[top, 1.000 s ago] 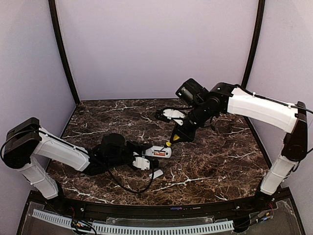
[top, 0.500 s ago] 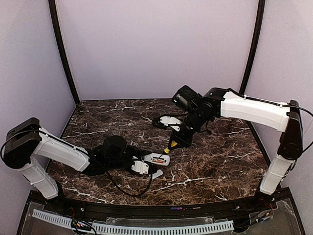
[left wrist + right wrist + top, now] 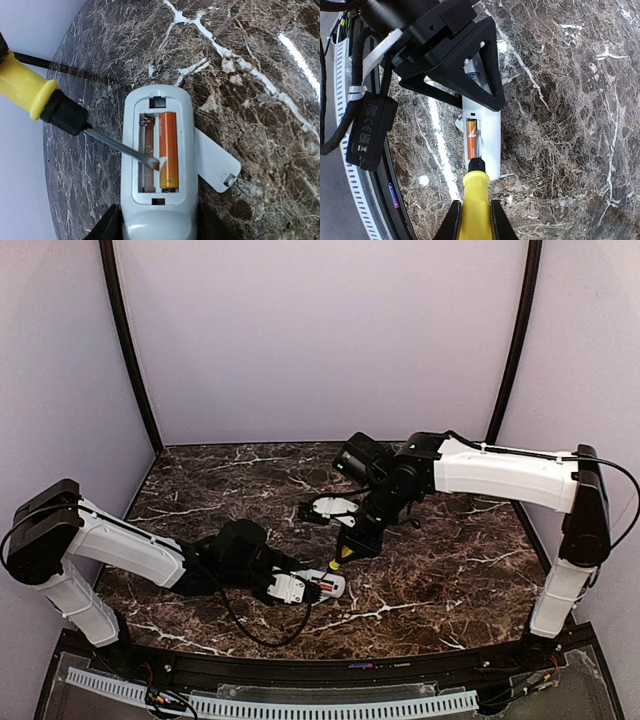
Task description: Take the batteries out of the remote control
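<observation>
The white remote control (image 3: 157,145) is back-up just above the marble, and my left gripper (image 3: 157,227) is shut on its near end. Its battery recess is open. One orange battery (image 3: 169,150) sits in the right slot. The left slot shows a dull brown strip; I cannot tell whether it holds a cell. My right gripper (image 3: 476,222) is shut on the yellow-handled screwdriver (image 3: 476,200). The screwdriver's flat metal tip (image 3: 152,162) is inside the recess, against the battery's left side. In the top view the remote (image 3: 325,586) is in my left gripper (image 3: 290,588), below my right gripper (image 3: 358,538).
The small white cover piece (image 3: 215,160) lies on the marble, showing past the remote's right side. The table's front rail with a white ribbed strip (image 3: 350,150) runs close to the remote. Lilac walls enclose the table on three sides.
My right arm has swung left and toward the front, lowering the screwdriver to the remote. My left gripper has shifted the remote nearer the front edge.
</observation>
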Tool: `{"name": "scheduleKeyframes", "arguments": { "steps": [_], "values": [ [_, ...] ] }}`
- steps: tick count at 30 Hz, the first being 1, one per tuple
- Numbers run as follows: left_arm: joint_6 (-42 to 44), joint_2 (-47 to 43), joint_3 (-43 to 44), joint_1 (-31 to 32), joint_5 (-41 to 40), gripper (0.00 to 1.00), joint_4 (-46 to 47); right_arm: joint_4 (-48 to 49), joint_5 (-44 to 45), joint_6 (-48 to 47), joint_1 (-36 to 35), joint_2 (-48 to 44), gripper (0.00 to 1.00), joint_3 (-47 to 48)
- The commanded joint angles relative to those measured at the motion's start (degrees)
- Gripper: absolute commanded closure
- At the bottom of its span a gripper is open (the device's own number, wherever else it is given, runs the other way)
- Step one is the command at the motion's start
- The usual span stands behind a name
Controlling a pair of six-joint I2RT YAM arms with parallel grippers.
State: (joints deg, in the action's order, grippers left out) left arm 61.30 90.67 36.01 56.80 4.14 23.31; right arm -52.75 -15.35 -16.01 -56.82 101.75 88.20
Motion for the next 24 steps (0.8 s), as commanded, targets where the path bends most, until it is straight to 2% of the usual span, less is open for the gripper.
{"name": "scheduleKeyframes", "arguments": {
  "steps": [1, 9, 19, 24],
  "values": [
    [-2.99, -2.77, 3.78, -0.47, 0.15, 1.00, 3.42, -2.37, -3.32, 0.97, -1.83, 2.18, 1.00, 0.49],
    [-2.20, -2.86, 3.19, -0.51, -1.48, 1.00, 6.00, -3.49, -5.65, 0.92, -1.43, 4.97, 1.00, 1.83],
    [5.19, 0.40, 0.96, -0.89, -8.70, 1.00, 15.39, -4.57, -13.45, -1.21, 6.13, 7.47, 1.00, 8.17],
    [9.94, 1.93, 0.62, -1.77, -10.81, 1.00, 19.50, -7.57, -16.92, -3.08, 8.75, 11.85, 1.00, 13.35]
  ]
}}
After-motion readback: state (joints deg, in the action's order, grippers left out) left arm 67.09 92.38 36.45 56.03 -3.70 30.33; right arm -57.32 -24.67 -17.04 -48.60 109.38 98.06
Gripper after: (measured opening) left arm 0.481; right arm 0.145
